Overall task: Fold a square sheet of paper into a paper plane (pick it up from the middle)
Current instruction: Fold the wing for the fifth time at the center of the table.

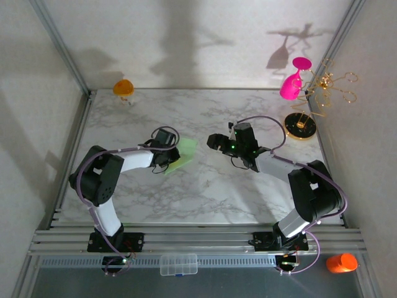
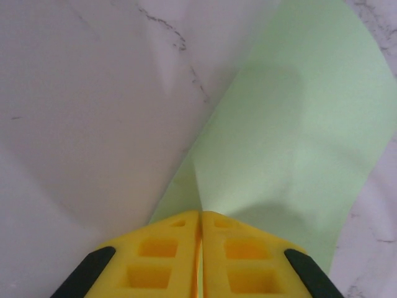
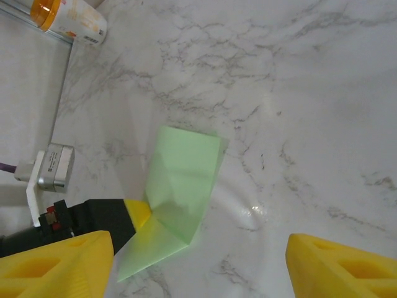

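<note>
While the left end effector (image 2: pixel 200 214) is pinched together on the square sheet of paper (image 2: pixel 291 124), the pale green sheet bends up off the marble surface (image 1: pixel 248 186) near its middle, slightly toward the left edge. The right end effector (image 3: pixel 198 242) hangs nearby with its fingers apart, holding nothing. This looks like the pick-up before the first fold; next, the free side needs catching and bringing over evenly. The label on the orange-capped bottle (image 3: pixel 71 15) at the far left corner is too small to read.
</note>
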